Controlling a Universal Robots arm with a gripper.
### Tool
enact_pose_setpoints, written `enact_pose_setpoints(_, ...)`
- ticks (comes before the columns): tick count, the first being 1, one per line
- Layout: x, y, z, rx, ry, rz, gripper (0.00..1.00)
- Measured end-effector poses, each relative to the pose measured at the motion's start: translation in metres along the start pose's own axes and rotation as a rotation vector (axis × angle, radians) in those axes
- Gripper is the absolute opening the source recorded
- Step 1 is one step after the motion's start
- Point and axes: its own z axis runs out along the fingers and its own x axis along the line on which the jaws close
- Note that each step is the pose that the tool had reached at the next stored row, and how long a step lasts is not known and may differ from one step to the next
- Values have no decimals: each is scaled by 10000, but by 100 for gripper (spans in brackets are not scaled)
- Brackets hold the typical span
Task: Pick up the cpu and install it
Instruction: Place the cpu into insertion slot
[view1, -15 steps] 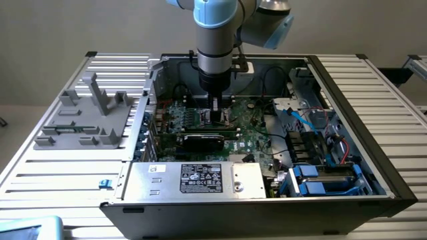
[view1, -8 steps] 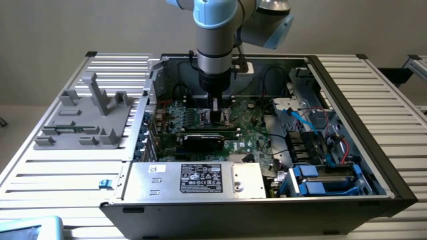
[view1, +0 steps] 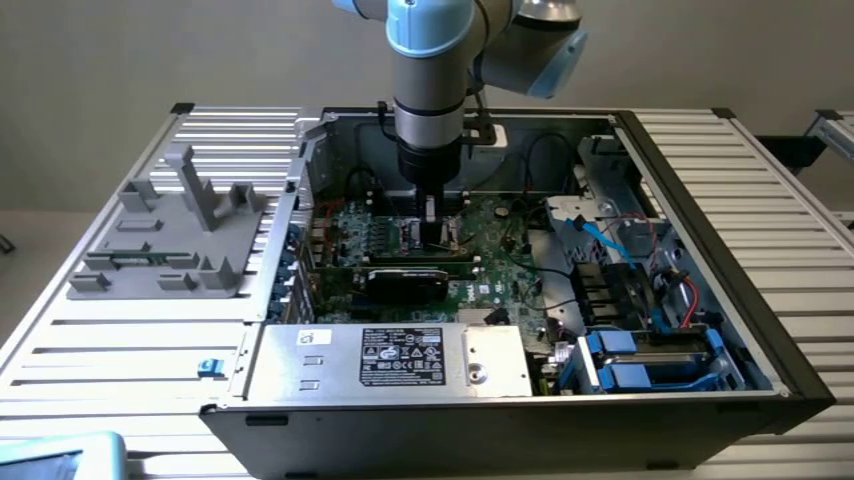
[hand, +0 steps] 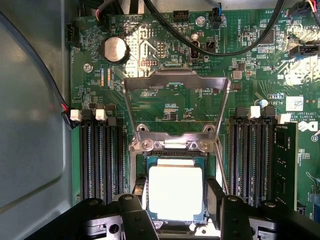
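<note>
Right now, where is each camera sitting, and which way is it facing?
Exterior view: off the arm, raised beyond the silver black-labelled box, looking down into the open dark computer case; the light-blue and grey robot arm and its gripper show.
Wrist view: on the wrist, facing straight down at the green motherboard; the gripper's dark fingers flank the small square silvery-grey cpu.
Shared: the motherboard and the gripper.
</note>
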Motion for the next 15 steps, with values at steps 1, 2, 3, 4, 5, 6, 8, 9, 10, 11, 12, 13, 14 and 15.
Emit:
enact_pose_setpoints(1, 0, 0, 1, 1, -1, -1, 55)
enact_pose_setpoints(2, 0, 0, 2, 1, -1, 0, 55)
enact_pose_setpoints(3, 0, 0, 3, 1, -1, 0, 55)
enact_pose_setpoints(4, 0, 0, 5, 0, 0, 0, 55)
enact_pose_setpoints(5, 0, 0, 6, 0, -1, 0, 55)
enact_pose_setpoints(6, 0, 0, 6, 0, 0, 0, 55)
enact_pose_setpoints(8, 0, 1, 6, 0, 0, -2, 55)
enact_pose_setpoints(9, 0, 1, 6, 0, 0, -6, 55)
enact_pose_setpoints(10, 0, 0, 6, 1, 1, -13, 55)
enact_pose_setpoints(11, 0, 1, 6, 1, 1, -19, 55)
enact_pose_setpoints(12, 0, 1, 6, 1, 1, -26, 55)
enact_pose_setpoints(13, 0, 0, 6, 2, 1, -32, 55)
enact_pose_setpoints(14, 0, 1, 6, 2, 1, -36, 55)
enact_pose_setpoints(15, 0, 0, 6, 3, 2, -46, 55)
